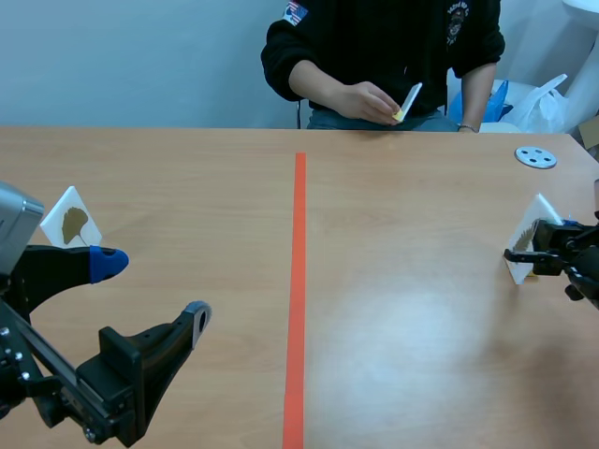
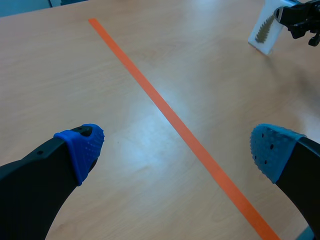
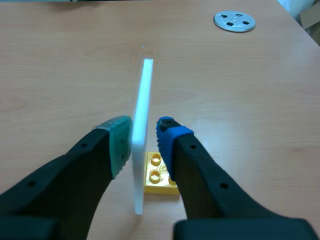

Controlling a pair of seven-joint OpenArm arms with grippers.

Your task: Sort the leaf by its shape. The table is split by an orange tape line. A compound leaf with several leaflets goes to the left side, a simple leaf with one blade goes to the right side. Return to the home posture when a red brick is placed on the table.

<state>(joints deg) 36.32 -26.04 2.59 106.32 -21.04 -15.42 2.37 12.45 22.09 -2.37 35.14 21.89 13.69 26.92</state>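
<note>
Across the whole view lies the wooden desk [image 1: 402, 355], cut in two halves by the orange tape line [image 1: 299, 281]. At its far edge sits a person [image 1: 384, 47] in a dark top, whose hand [image 1: 360, 98] holds a small white card [image 1: 410, 98] with something yellow at its lower end. From the near left comes the left arm. The left tool [image 1: 155, 288] hangs over the desk and is wide, with nothing between its pads. The right tool [image 3: 144, 127] is at the right edge of the desk and is narrow. It stands around a white leaf card [image 2: 262, 30], the green pad [image 3: 120, 145] at one face and the blue pad [image 3: 167, 135] just beside the other face, with a thin gap there. This card stands upright on the right side, well apart from the tape, and carries a feather-like leaf with many small leaflets. A second white card [image 1: 70, 224] leans on the left side, near the left arm, and shows a brown fan-shaped leaf of one blade. Near the far right corner lies a round metal disc [image 1: 535, 157] with holes. A yellow brick [image 3: 160, 175] sits at the foot of the leaf card, touching it.
</note>
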